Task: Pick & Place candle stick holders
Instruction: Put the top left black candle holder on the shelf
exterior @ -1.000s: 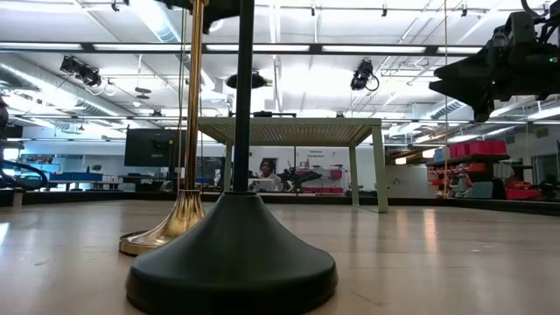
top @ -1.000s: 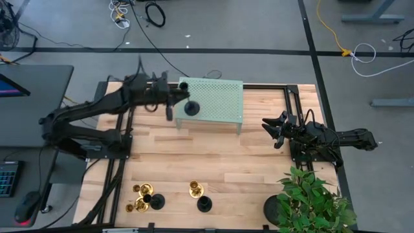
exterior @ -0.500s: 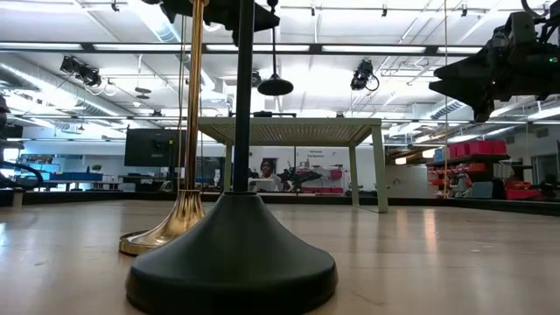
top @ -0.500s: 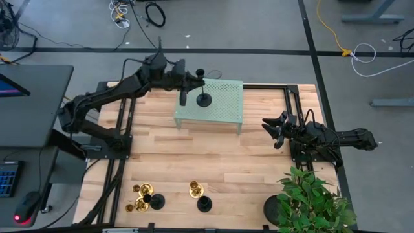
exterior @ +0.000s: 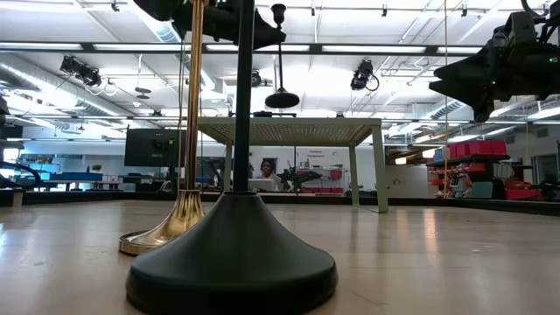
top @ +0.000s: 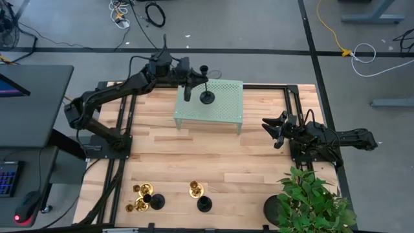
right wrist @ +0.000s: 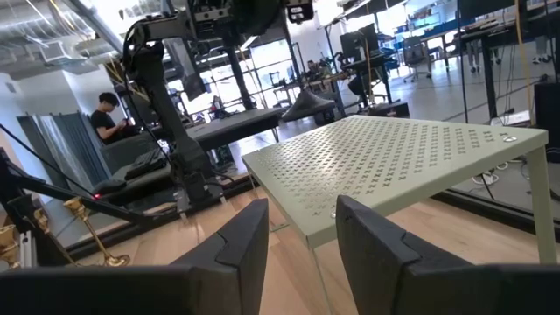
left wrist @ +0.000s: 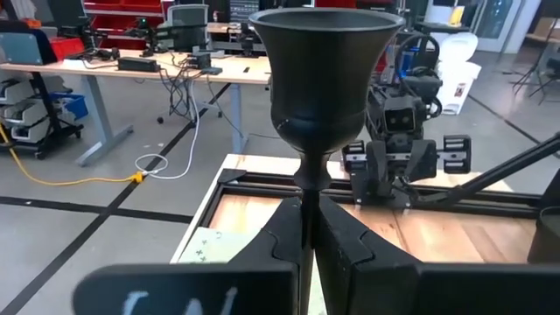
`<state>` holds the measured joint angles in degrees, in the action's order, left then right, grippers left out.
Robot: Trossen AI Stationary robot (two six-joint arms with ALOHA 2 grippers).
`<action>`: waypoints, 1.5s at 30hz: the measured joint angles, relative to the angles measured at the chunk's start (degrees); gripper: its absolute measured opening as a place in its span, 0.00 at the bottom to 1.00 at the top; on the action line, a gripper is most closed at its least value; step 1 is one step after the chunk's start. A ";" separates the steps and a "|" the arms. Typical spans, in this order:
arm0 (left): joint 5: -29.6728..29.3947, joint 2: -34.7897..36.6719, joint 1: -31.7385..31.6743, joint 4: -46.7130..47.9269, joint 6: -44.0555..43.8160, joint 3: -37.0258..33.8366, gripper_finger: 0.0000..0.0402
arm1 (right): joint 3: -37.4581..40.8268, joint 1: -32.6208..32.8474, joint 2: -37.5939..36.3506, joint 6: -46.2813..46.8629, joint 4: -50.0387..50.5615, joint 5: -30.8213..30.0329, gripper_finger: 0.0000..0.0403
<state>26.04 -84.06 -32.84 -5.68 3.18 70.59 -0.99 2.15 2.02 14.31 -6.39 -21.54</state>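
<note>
Hovering black candlestick holder (top: 206, 97) in left end effector (top: 192, 80), inside stand (top: 226, 113) edges.

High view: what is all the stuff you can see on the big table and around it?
green stand: one, pale green with holes, at the table's far edge
held candle stick holder: one, black, in the air just over the green stand
black candle stick holders: two, black, standing at the near edge
gold candle stick holders: three, shiny gold, at the near edge beside the black ones
plant: one, green leaves in a black pot, near right corner
table: one, light wood
left end effector: shut on the held candle stick holder's stem
right end effector: open, waiting at the table's right side
</note>
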 joint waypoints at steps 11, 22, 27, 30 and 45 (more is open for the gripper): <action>-0.01 -5.12 -2.84 -7.69 0.42 0.00 0.03 | 0.00 0.00 0.00 -0.01 -0.01 0.00 0.34; 0.63 -11.22 -5.99 -13.46 -4.04 1.00 0.03 | 0.00 0.00 0.00 -0.02 -0.35 0.00 0.34; 0.81 -13.50 -5.86 -9.16 -3.93 5.38 0.03 | 0.00 0.00 -0.01 -0.02 -0.44 -0.02 0.34; -0.22 -14.17 -5.70 -4.35 -1.26 8.64 0.03 | 0.00 -0.01 -0.01 -0.02 -0.46 -0.02 0.34; -2.88 -14.24 -5.16 1.63 1.97 10.60 0.03 | 0.00 0.00 0.00 0.00 -0.44 -0.02 0.34</action>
<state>23.16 -98.30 -38.00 -4.05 5.15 81.19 -0.99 2.15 2.02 14.31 -6.83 -21.56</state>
